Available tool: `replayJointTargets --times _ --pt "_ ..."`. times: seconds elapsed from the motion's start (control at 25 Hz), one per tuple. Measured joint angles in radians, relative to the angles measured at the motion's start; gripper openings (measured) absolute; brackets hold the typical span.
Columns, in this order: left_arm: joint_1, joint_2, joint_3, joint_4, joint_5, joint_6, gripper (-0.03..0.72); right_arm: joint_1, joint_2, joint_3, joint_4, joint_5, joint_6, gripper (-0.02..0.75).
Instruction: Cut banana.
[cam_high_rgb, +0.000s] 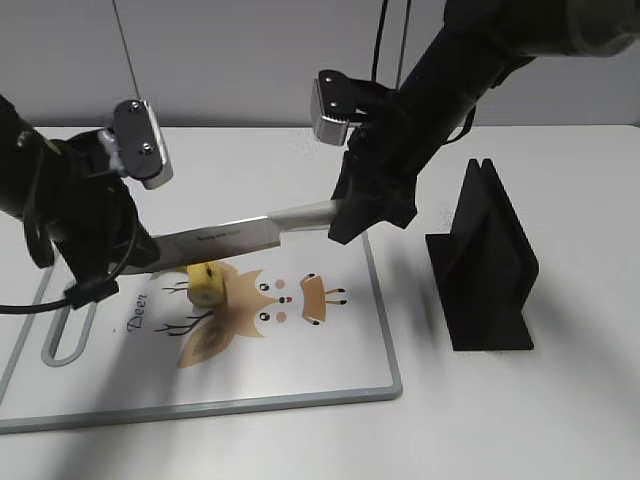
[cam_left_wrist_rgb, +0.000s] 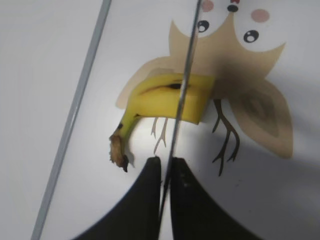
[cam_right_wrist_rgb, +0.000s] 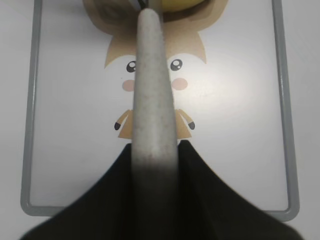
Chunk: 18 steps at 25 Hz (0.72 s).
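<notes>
A short yellow banana piece (cam_high_rgb: 207, 285) with a brown stem lies on the white cutting board (cam_high_rgb: 300, 370) printed with a cartoon deer. A knife (cam_high_rgb: 240, 237) with a pale grey handle is held level just above it. My right gripper (cam_high_rgb: 345, 215) is shut on the handle (cam_right_wrist_rgb: 154, 90). My left gripper (cam_high_rgb: 140, 255) is shut on the blade's far end. In the left wrist view the blade (cam_left_wrist_rgb: 182, 95) runs edge-on between the jaws (cam_left_wrist_rgb: 166, 162) and across the banana (cam_left_wrist_rgb: 160, 97). In the right wrist view the jaws (cam_right_wrist_rgb: 154, 150) clasp the handle and the banana (cam_right_wrist_rgb: 182, 4) shows at the top edge.
A black knife block (cam_high_rgb: 485, 260) stands on the white table right of the board. The board has a grey rim (cam_right_wrist_rgb: 30, 125) and a handle loop (cam_high_rgb: 68, 335) at its left end.
</notes>
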Motion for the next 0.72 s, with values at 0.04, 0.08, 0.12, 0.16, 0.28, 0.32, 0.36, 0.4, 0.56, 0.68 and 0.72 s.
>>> replayJointTargets --times 0.04,0.08,0.12,0.16,0.28,0.32,0.36,0.4,0.56,0.68,0.72 --pt "0.0 0.01 0.0 0.0 -0.001 0.0 0.02 0.0 0.007 0.0 -0.001 -0.003 0.0 0.185" --pt "0.0 0.017 0.0 0.0 -0.004 0.0 0.02 0.0 0.011 0.001 -0.002 -0.005 0.0 0.185" --pt "0.0 0.021 0.0 -0.001 -0.005 0.0 0.02 0.001 0.013 0.001 -0.006 -0.009 -0.001 0.185" --pt "0.0 0.023 0.0 -0.001 -0.008 0.0 0.02 0.001 0.013 0.001 -0.008 -0.012 -0.002 0.185" --pt "0.0 0.024 0.0 -0.001 -0.022 0.0 0.02 0.003 0.013 0.001 -0.012 -0.025 -0.003 0.187" --pt "0.0 0.024 0.0 -0.001 -0.027 0.0 0.02 0.003 0.015 0.001 -0.012 -0.028 -0.003 0.187" --pt "0.0 0.024 0.0 0.0 -0.029 0.0 0.02 0.003 0.018 0.001 -0.012 -0.03 -0.004 0.187" --pt "0.0 0.024 0.0 0.001 -0.032 0.0 0.02 0.003 0.022 0.001 -0.012 -0.031 -0.004 0.187" --pt "0.0 0.025 0.0 0.007 -0.033 0.0 0.02 0.003 0.029 0.001 -0.011 -0.031 -0.005 0.188" --pt "0.0 0.025 0.0 0.007 -0.034 0.0 0.02 0.003 0.029 0.001 -0.011 -0.033 -0.005 0.189" --pt "0.0 0.025 0.0 0.007 -0.034 0.0 0.02 0.003 0.029 0.001 -0.011 -0.034 -0.006 0.188"
